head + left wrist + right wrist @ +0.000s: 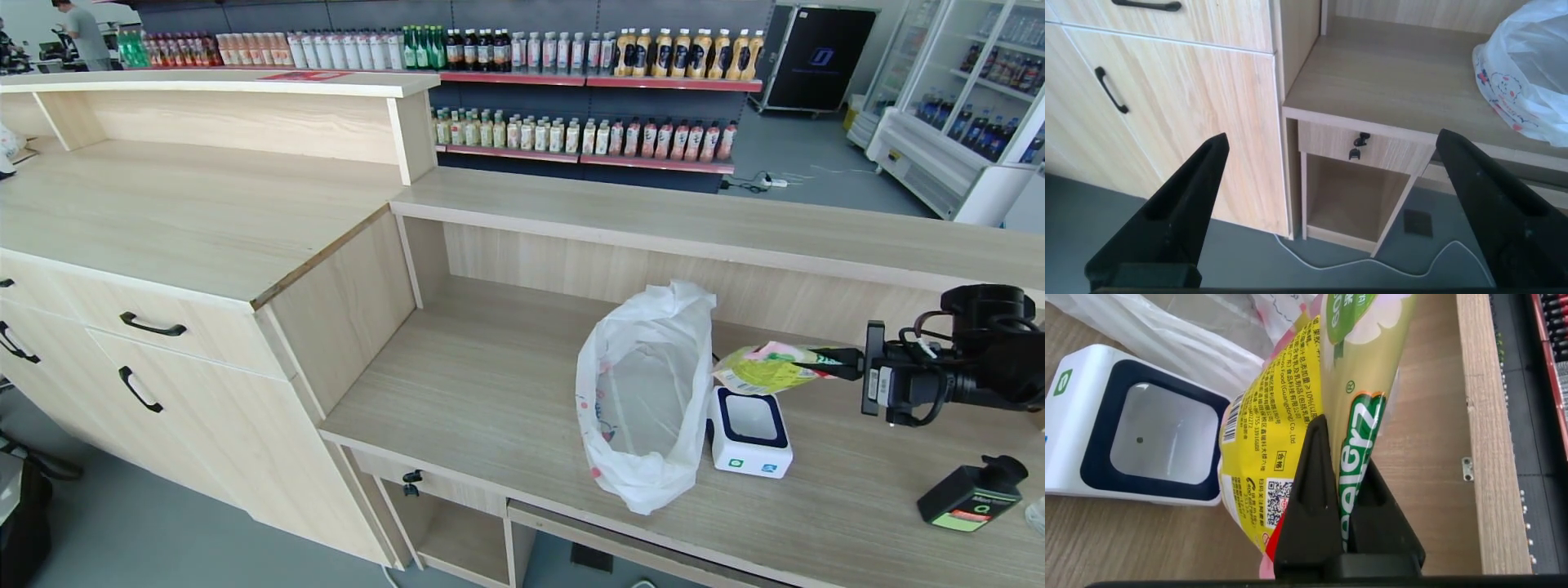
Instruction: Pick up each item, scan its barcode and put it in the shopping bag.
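Lowest on the right of the head view, a dark bottle (970, 495) with a green label is seen standing upright on the wooden counter (490, 384). Farther in, a white barcode scanner (749, 431) (1135, 429) with a dark-framed window is set on the counter, touching the right side of the shopping bag (645, 392) (1527, 65) (1167, 335). That white plastic bag is laid with its mouth opened upward. Just past the scanner, a yellow and green snack packet (763, 367) (1282, 416) is gripped at one end by the right gripper (841, 359) (1343, 457), whose jaws are clamped on it. It is held out toward the bag, close to its right side, and a printed barcode can be made out on the packet's yellow face in the right wrist view. The left gripper (1333, 139) is held high beside the counter's front, over the floor, with its jaws spread wide and nothing between them. A drawer (1358, 147) with a key in its lock is seen beyond it. Behind the counter, shelves (588, 90) are lined with rows of bottles, and glass-doored coolers (963, 98) are placed at the far right.
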